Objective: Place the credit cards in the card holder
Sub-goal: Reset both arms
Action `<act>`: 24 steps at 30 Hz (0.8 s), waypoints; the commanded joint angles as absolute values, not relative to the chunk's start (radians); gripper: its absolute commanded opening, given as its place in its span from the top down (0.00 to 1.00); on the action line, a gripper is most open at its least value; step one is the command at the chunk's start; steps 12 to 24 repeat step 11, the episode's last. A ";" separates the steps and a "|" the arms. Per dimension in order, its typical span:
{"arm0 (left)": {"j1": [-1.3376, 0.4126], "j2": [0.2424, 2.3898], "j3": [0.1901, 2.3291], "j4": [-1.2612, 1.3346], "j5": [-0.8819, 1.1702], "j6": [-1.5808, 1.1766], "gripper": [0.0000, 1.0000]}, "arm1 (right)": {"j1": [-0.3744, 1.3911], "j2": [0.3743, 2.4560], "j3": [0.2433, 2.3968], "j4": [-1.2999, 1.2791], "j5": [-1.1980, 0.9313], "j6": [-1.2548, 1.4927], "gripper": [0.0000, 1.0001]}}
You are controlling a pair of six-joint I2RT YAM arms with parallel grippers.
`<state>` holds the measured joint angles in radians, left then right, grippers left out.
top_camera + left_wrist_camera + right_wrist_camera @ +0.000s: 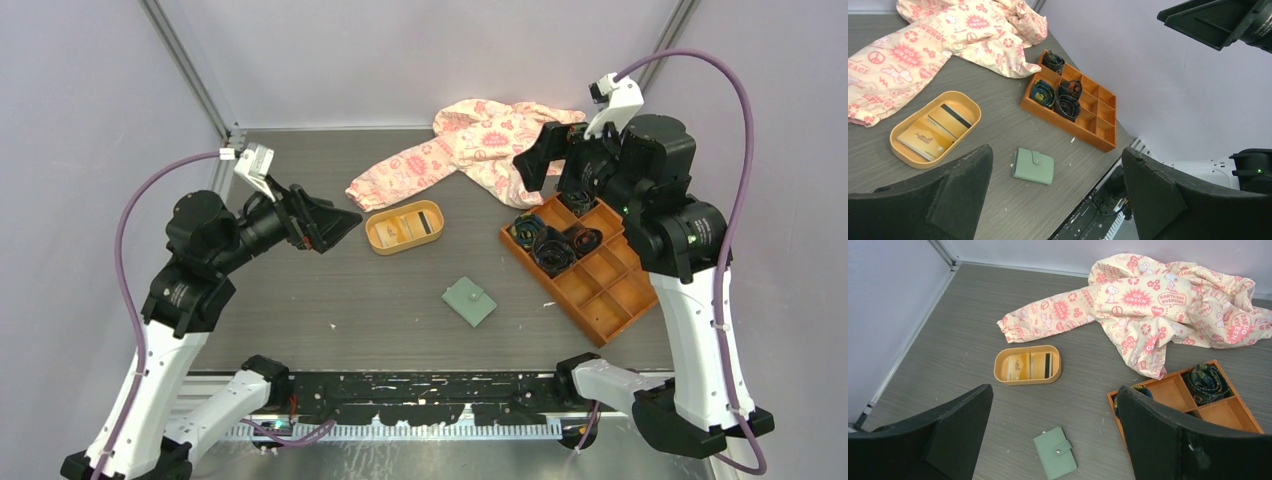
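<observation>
**On the table: cards in the tray, wallet shut, both grippers empty**

On the grey table point(300, 300), the orange oval tray point(372, 232) sits about mid-surface and serves as reference.

- The credit cards point(405, 226) lie flat inside the tray, side by side. One shows a dark stripe. The exact count is hard to tell.
- The card holder point(469, 300) is pale green and folded closed with its snap tab over the front. It lies flat on the table, nearer the arm bases than the tray and off to the tray's right. It is apart from the tray and touches nothing.
- The left gripper point(338, 228) is in the air just left of the tray. Its jaws are spread wide and hold nothing.
- The right gripper point(548, 178) is raised well to the right of the tray, over the far end of the box. Its jaws are also spread wide and hold nothing.
- The orange compartment box point(600, 290) lies right of the tray at an angle. Dark rolled items point(548, 243) fill some of its far compartments.
- The printed garment point(470, 145) is cream with pink print. It is crumpled beyond the tray, and one sleeve reaches toward the tray's far-left side.
</observation>
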<state>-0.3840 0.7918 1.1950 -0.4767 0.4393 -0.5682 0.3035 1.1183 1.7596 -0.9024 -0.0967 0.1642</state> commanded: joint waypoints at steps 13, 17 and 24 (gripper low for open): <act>-0.379 0.854 1.174 -0.311 0.528 -0.516 0.01 | 0.271 1.153 1.815 -0.891 -0.137 0.161 0.01; -0.379 0.854 1.174 -0.311 0.528 -0.516 0.01 | 0.271 1.153 1.815 -0.891 -0.137 0.161 0.01; -0.379 0.854 1.174 -0.311 0.528 -0.516 0.01 | 0.271 1.153 1.815 -0.891 -0.137 0.161 0.01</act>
